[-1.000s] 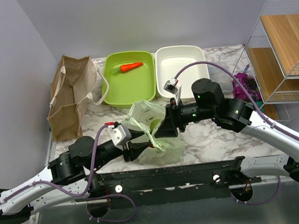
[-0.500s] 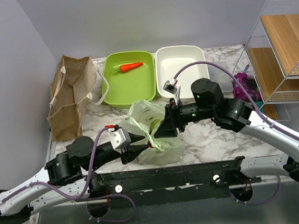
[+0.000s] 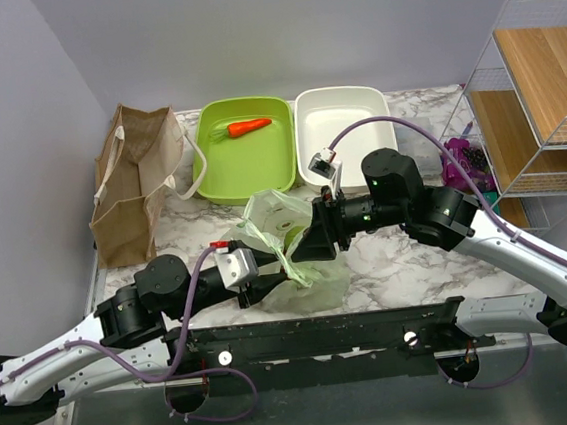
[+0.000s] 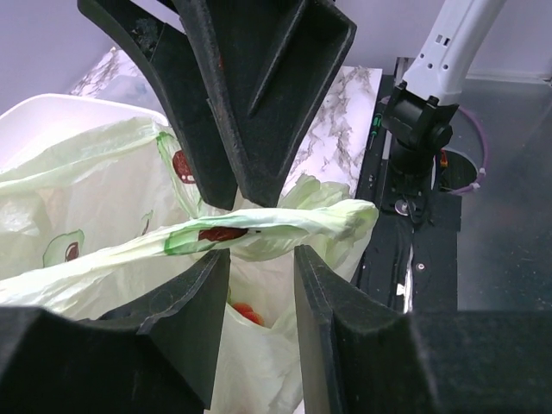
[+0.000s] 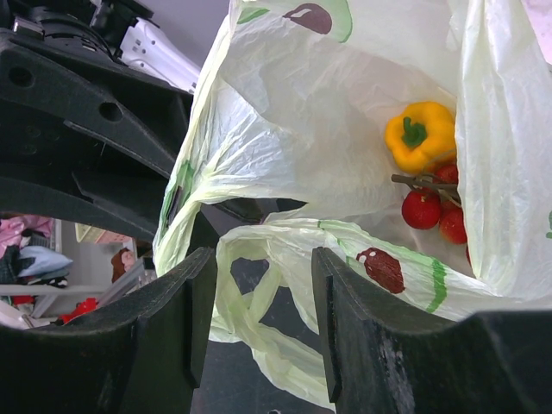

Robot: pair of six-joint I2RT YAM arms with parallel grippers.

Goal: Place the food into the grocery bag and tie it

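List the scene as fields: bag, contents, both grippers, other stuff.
bag: grocery bag, centre of table, untied
inside: yellow bell pepper, cherry tomatoes
left gripper: open, bag handle across its tips
right gripper: open, handle loop between fingers
green bin: holds carrot
brown paper bag: upright, far left

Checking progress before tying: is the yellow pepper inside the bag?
Inside: the yellow pepper lies within the grocery bag walls, beside the cherry tomatoes.
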